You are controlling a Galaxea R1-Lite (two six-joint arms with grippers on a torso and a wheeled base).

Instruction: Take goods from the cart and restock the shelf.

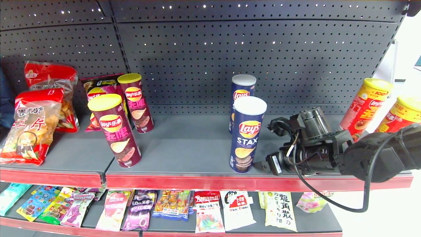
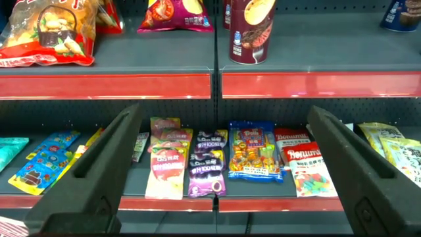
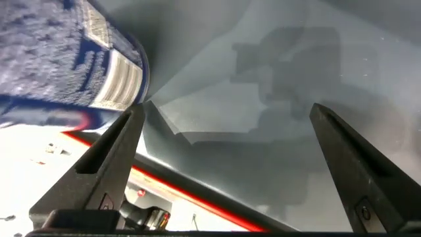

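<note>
A blue chip can [image 1: 247, 135] with a white lid stands upright near the front edge of the grey shelf [image 1: 184, 148]; a second blue can [image 1: 241, 90] stands right behind it. My right gripper [image 1: 268, 146] lies low over the shelf just right of the front can, open and holding nothing. In the right wrist view the can [image 3: 66, 66] sits just outside one finger [image 3: 108, 158], with bare shelf between the fingers of the right gripper [image 3: 227, 115]. My left gripper [image 2: 223, 113] hangs open in front of the lower shelf, empty.
Two maroon cans [image 1: 115, 130] and snack bags [image 1: 31, 126] fill the shelf's left part. Red-and-yellow cans [image 1: 365, 107] stand at the far right behind my right arm. Flat candy packs [image 2: 204, 171] line the lower shelf. Bare shelf lies between the maroon and blue cans.
</note>
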